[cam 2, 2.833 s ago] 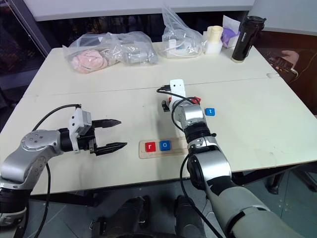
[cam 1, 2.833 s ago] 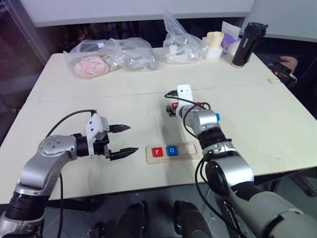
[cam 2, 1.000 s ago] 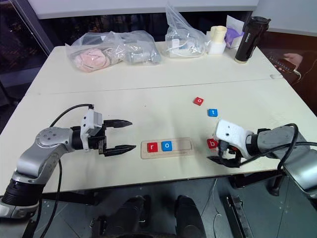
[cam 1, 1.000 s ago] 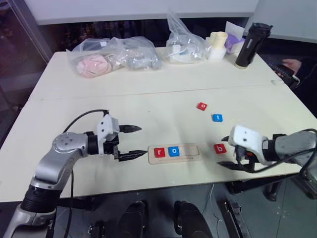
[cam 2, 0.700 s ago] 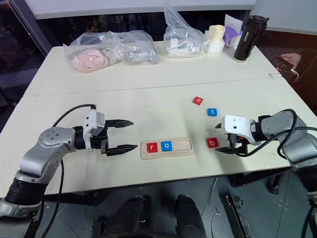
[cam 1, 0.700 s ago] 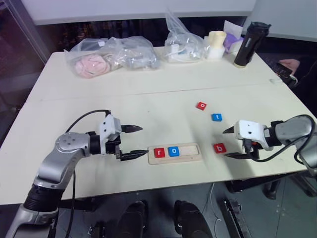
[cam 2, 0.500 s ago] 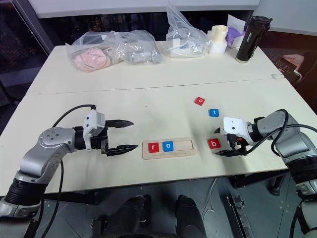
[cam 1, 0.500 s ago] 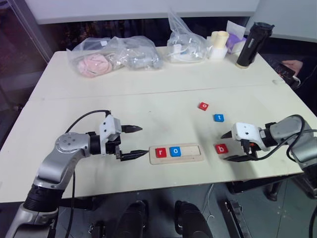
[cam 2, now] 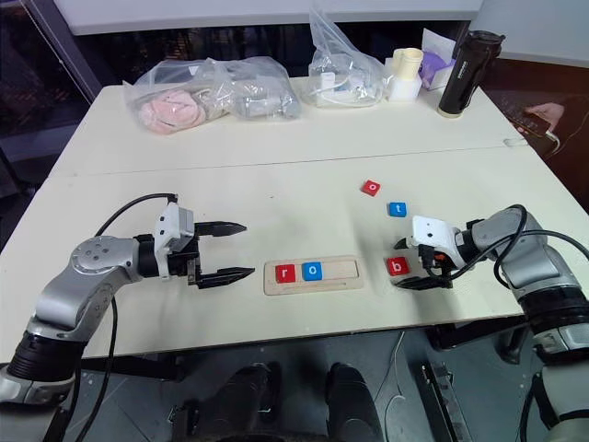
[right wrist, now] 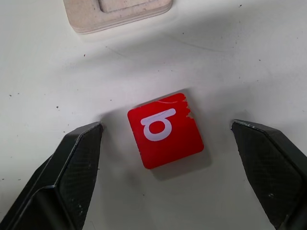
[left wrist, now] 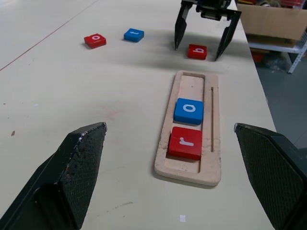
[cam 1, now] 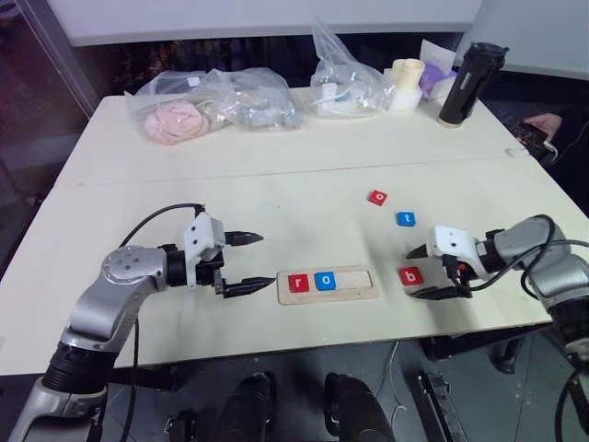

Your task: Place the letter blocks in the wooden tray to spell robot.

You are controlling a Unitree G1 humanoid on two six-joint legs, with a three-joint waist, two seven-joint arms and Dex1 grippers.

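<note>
left gripper (cam 1: 241, 263) spread wide, level, right gripper (cam 1: 423, 273) angled down, fingers parted

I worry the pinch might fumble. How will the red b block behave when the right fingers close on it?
The red b block looks rigid and flat, so it should not deform or roll. Its glossy face suggests smooth sides that could slip. Lying low on the table, it offers the right gripper little edge.

The tray (right wrist: 115, 12) is cut off by the right wrist view's edge, one end alone being seen. In the left wrist view the letter on the far blue block (left wrist: 134, 34) can be read as a t. A hand (cam 1: 545, 122) at the table's far right is cut off.
</note>
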